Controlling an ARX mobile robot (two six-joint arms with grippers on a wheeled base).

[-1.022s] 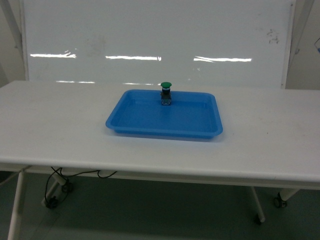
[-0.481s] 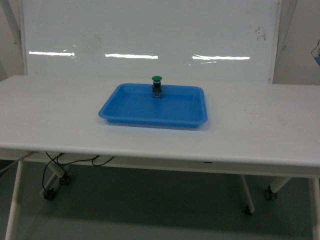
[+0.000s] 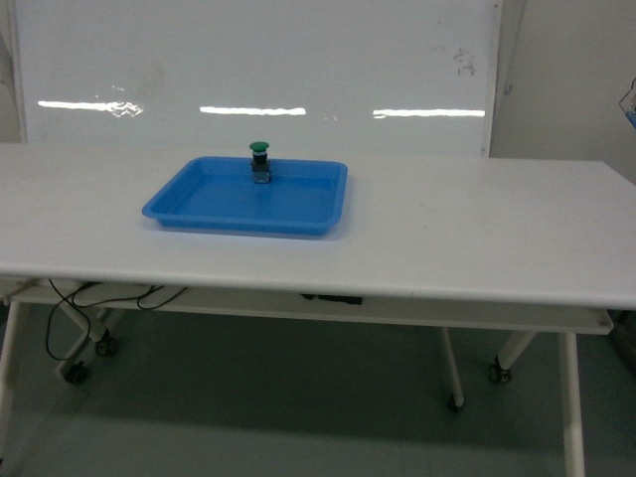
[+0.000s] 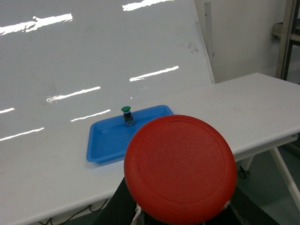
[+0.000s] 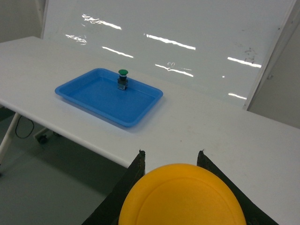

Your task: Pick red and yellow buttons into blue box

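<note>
Two buttons showed only in the wrist views. The red button [image 4: 180,169] filled the lower middle of the left wrist view, its cap facing the lens, with dark finger parts of the left gripper [image 4: 183,211] showing under it at the bottom edge; the claw looked closed around the button's body, though the fingertips were hidden by the cap. The yellow button [image 5: 183,196] sat likewise at the bottom of the right wrist view, between the two black fingers [image 5: 137,168] of the right gripper [image 5: 171,161], which stood close on either side of it, clamped on it.

The head view showed neither button nor either arm. It showed a white table [image 3: 477,229] with a shallow blue tray [image 3: 199,211] left of centre. A green button [image 3: 260,162] stood upright inside the tray at its far edge. A whiteboard [image 3: 298,70] leaned behind the table. Cables [image 3: 89,298] hung under the table's left end.

The blue box, that shallow tray, appeared in every view.
</note>
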